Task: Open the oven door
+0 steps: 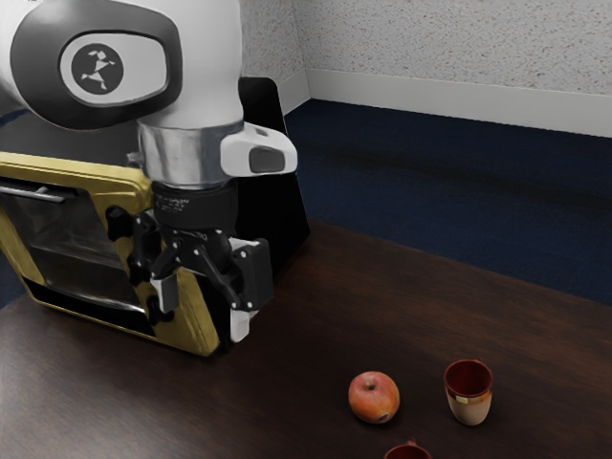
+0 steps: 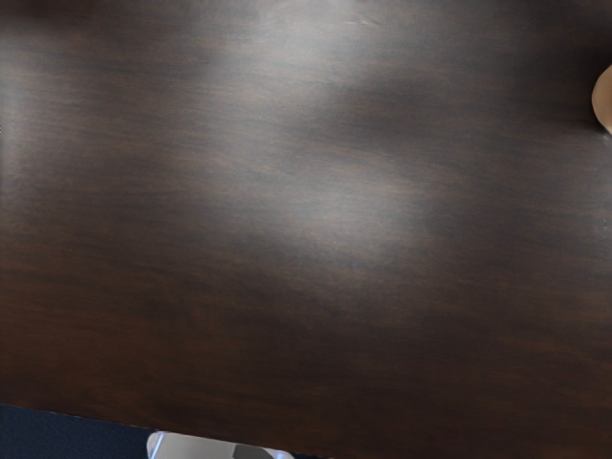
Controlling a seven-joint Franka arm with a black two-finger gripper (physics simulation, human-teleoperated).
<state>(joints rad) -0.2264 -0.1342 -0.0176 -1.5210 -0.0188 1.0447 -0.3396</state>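
1. The step in hand, as we judge it, is the approach to the handle [image 1: 38, 193]. We should carry our gripper [image 1: 203, 314] across the front of the oven [image 1: 184, 320], with room to spare, so that we don't knock the knobs [image 1: 118, 222] on the way.
2. We'd best rise to the bar's height and turn the hand so that the fingers [image 1: 164, 293] can pass above and below it. Its thin, straight shape calls for a squared-up grip near its middle; a skewed one could slip.
3. Once both sides bear on the bar, we close, then draw outward and down in an arc, since the handle's place high on the oven door [image 1: 76, 244] suggests a hinge low down. A straight tug might drag the whole oven over the surface [image 1: 115, 392].
4. Our gripper is spread, with nothing pinched in it.
5. The door looks shut. It lies toward the exterior view's left from our gripper, past the knobs, with the handle higher than our fingertips and well apart from them. How far out in front of the oven we hang, we cannot tell.
6. The wrist view looks down on the surface, so we'd steer by the exterior view until the handle comes into sight.
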